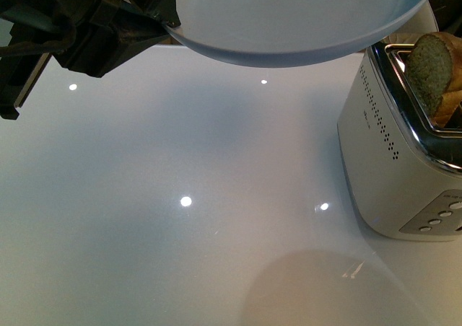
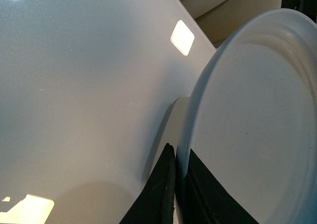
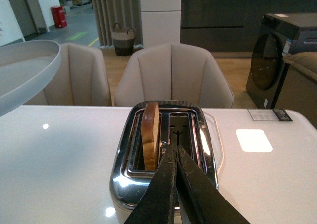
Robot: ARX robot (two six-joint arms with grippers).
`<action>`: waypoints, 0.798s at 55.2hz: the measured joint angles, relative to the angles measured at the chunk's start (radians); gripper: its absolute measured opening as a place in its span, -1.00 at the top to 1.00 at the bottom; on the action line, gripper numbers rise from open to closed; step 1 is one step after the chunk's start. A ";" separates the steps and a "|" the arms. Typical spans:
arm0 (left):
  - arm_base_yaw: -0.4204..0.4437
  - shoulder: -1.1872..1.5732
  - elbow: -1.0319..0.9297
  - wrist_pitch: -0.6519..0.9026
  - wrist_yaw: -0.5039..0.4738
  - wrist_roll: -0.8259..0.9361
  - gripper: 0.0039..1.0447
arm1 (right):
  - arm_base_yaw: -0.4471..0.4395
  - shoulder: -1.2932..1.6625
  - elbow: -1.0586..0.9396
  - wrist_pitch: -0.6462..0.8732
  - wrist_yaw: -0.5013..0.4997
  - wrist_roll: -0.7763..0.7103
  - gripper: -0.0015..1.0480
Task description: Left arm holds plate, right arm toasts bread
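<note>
The pale blue-grey plate (image 1: 303,16) hangs above the white table at the top of the front view. My left gripper (image 1: 162,19) is shut on its rim, the black fingers (image 2: 163,184) pinching the plate (image 2: 257,115) edge from both sides. The bread (image 1: 432,73) stands upright in one slot of the silver toaster (image 1: 390,153) at the right, sticking out above the top. In the right wrist view my right gripper (image 3: 175,149) is shut with nothing in it, its tips just over the toaster (image 3: 163,149) beside the bread (image 3: 151,135). The plate's rim (image 3: 25,70) shows at that view's edge.
The glossy white table (image 1: 188,196) reflects ceiling lights. Beige chairs (image 3: 173,75) stand behind the table's far edge. The toaster's second slot (image 3: 181,135) is empty. A small label (image 3: 270,115) lies on the table near the toaster.
</note>
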 joint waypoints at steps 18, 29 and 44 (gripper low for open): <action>0.000 0.000 0.000 0.000 0.002 0.000 0.94 | 0.000 -0.009 0.000 -0.006 0.000 -0.001 0.71; -0.001 0.000 0.000 0.000 0.002 0.000 0.94 | 0.000 -0.009 0.000 -0.006 0.000 -0.001 0.08; 0.000 0.000 0.000 0.000 0.001 0.000 0.94 | 0.000 -0.009 0.000 -0.006 0.000 -0.001 -0.86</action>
